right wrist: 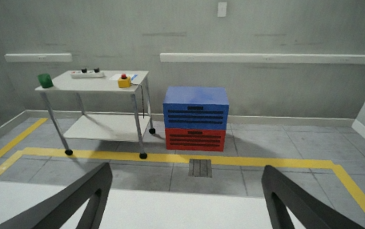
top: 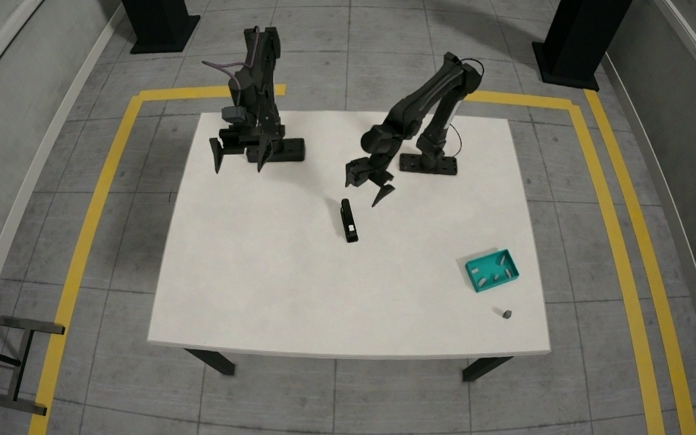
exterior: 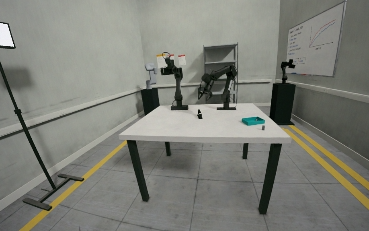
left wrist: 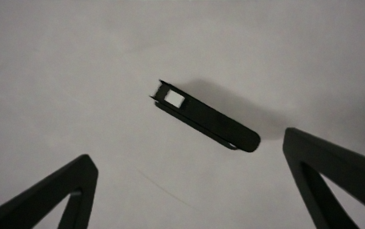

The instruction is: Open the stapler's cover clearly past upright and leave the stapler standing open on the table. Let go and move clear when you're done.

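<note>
Top view: stapler (top: 348, 220) (exterior: 199, 115) (left wrist: 216, 124) on surface (top: 256, 287) (exterior: 177, 128) (left wrist: 80, 80) (right wrist: 180, 210), mid-table. Left jaws (top: 360, 195) (exterior: 203, 98) wide open above, right jaws (top: 238, 171) (exterior: 162, 72) open too; both empty. Likely light, rigid, slick, hinge springy. Suggest gripping cover sides near free end, gently; base may skid.

Stapler (top: 347, 215) (exterior: 199, 114) (left wrist: 214, 123): one, black, slim, with white rectangular patch. On the counter, standing on its base, ungripped; in the top view, rounded end towards 12 o'clock, patched end towards 6. Cover's exact angle cannot be told.
</note>
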You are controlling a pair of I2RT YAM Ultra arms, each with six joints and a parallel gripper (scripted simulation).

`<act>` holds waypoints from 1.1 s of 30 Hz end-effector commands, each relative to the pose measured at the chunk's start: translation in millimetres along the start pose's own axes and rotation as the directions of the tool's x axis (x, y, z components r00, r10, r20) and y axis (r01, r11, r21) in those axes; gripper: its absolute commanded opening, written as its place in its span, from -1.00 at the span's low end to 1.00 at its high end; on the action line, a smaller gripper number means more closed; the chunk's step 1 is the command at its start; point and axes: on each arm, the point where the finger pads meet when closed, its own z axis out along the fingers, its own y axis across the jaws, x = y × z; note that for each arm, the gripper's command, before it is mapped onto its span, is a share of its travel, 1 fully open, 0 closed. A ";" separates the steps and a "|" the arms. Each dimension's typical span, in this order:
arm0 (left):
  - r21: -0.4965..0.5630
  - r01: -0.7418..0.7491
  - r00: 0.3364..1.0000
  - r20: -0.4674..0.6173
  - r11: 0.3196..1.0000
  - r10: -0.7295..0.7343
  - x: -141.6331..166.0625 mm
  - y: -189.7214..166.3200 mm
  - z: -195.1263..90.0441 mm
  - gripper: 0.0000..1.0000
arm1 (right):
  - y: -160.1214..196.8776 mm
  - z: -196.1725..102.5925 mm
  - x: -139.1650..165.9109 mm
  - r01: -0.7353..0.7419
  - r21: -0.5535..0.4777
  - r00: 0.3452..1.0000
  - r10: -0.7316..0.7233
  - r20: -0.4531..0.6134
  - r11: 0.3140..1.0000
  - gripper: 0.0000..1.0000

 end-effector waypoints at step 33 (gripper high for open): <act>-0.306 0.476 0.767 -0.313 0.824 -0.560 20.1 1.3 51.4 0.17 | -3.4 -1.0 -5.9 -0.002 0.005 1.000 0.002 0.021 1.000 1.00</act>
